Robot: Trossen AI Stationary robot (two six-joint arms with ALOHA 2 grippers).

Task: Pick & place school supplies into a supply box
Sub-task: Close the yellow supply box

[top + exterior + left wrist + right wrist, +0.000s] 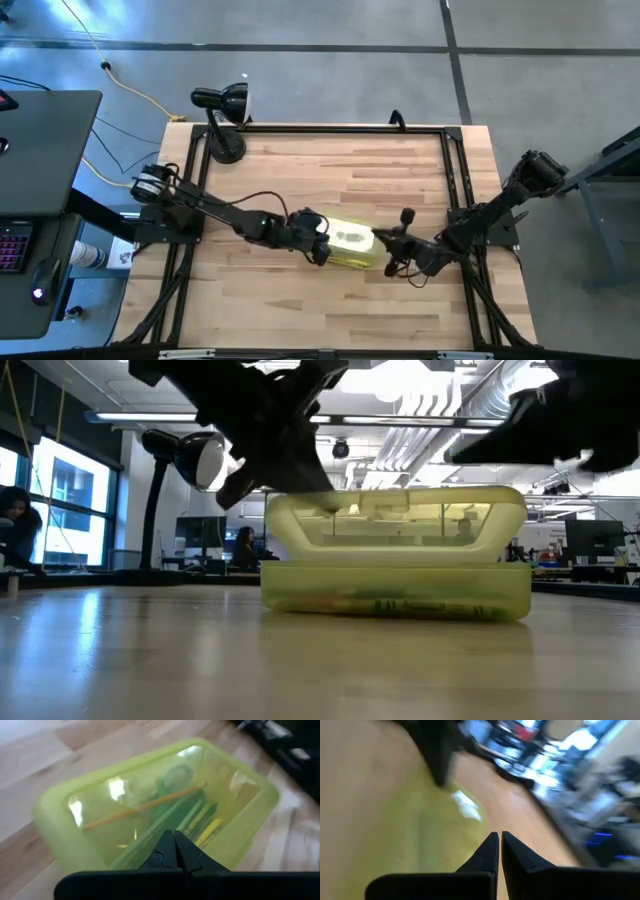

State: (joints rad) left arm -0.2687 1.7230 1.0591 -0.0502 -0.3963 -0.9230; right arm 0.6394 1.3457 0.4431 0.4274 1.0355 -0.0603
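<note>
I see the wooden table (330, 170) filling the high view, with the 2 arms reaching in from 9 and 3 o'clock toward its near-centre. A black desk lamp (222, 110) stands at the table's 11 o'clock corner.

The supply box (350, 244) sits just toward 6 o'clock of the table's middle, between the 2 tools. In the low view its lid is tilted up over the base and coloured shapes show through the lower wall (395, 603). Through the translucent lid in the left wrist view I make out the school supplies (172, 810): an orange pencil lying diagonally, green scissor handles, and green and yellow pens packed alongside.

The left tool (174, 851) is at the box's 9 o'clock end, over the lid, its fingers pressed together with nothing between them. The right tool (499, 851) is at the box's 3 o'clock end, just beside it, fingers also together and empty; its view is blurred, showing a yellow-green smear, table and the room beyond.
</note>
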